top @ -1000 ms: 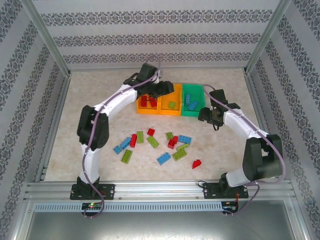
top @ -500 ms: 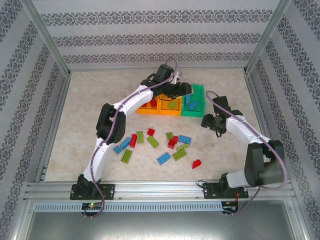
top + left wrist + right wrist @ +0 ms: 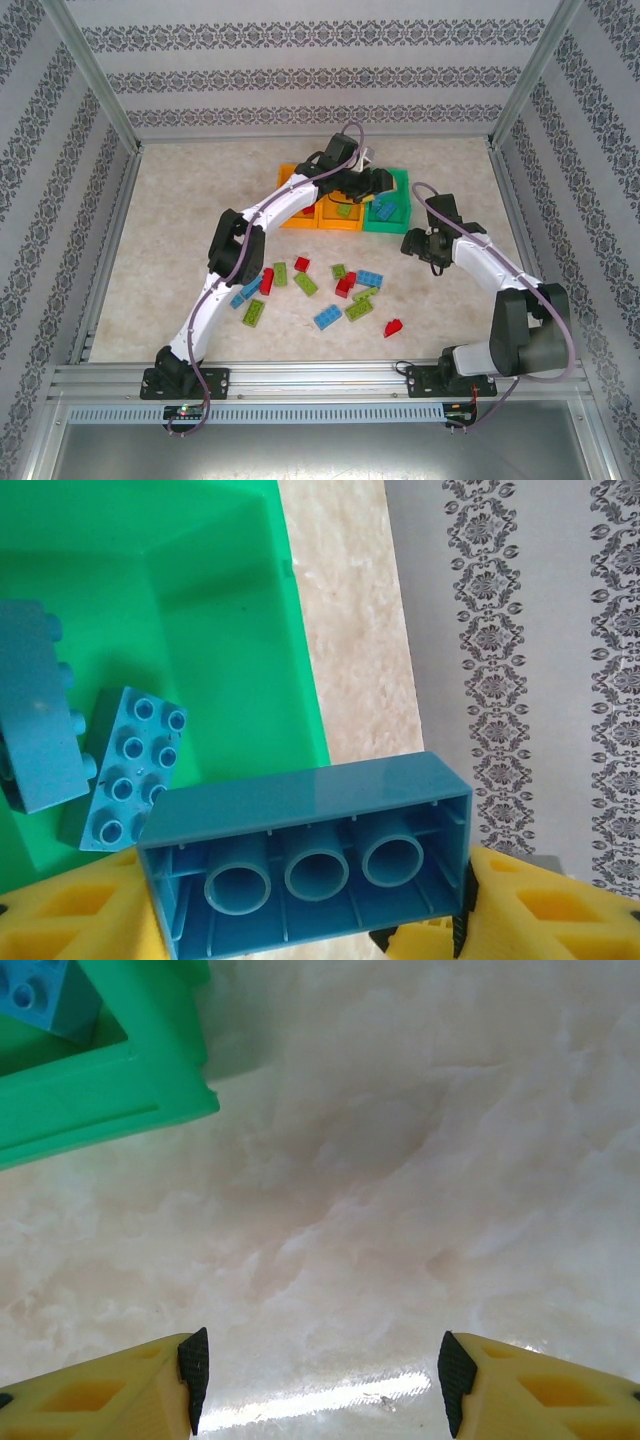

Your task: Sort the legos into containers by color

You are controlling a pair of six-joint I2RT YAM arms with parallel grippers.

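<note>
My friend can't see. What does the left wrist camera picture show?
A blue rectangular plastic brick, hollow side facing the camera, sits gripped between the yellow fingers of the left gripper. Beyond it, a green plastic bin holds two more blue bricks.

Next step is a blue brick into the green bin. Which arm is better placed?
Left. The left fingers hold a blue rectangular plastic brick over the green plastic bin; the right fingers are open, empty, over the marbled tabletop.
</note>
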